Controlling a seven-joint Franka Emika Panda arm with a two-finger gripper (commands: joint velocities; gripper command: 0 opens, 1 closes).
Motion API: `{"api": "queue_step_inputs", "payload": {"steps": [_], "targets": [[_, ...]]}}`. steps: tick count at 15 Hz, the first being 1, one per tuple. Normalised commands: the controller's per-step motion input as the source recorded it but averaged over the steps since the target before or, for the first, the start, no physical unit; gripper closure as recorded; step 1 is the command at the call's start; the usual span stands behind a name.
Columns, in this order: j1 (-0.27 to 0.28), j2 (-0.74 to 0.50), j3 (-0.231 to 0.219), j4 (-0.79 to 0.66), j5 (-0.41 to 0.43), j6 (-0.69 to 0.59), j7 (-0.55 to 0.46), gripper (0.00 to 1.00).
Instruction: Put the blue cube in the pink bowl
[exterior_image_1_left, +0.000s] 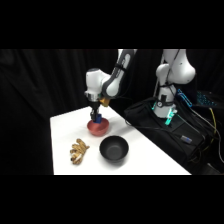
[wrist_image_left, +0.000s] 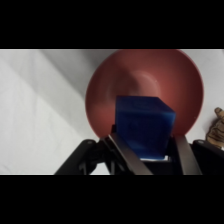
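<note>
Cube (wrist_image_left: 144, 126), clamped between the fingers (wrist_image_left: 129, 159) of the gripper (wrist_image_left: 150, 159), hangs directly above the pink bowl (wrist_image_left: 102, 95), so the placing step is in hand and the next move calls for a short descent, then opening the fingers.

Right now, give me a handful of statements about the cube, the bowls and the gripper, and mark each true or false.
1. The gripper holds the blue cube. True.
2. The cube hangs over the black bowl. False: it is over the pink bowl.
3. The black bowl holds the cube. False: nothing shows inside it.
4. A tan object lies on the table beside the black bowl. True.
</note>
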Motion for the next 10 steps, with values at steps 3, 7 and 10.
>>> {"api": "queue_step_inputs", "payload": {"steps": [3,7,10], "targets": [[0.080,0.07,-0.006,-0.10,0.178,0.29,0.03,0.67],[0.071,0.02,-0.060,-0.01,0.122,0.22,0.02,0.09],[0.098,-0.01,-0.150,0.08,0.023,0.09,0.05,0.00]]}}
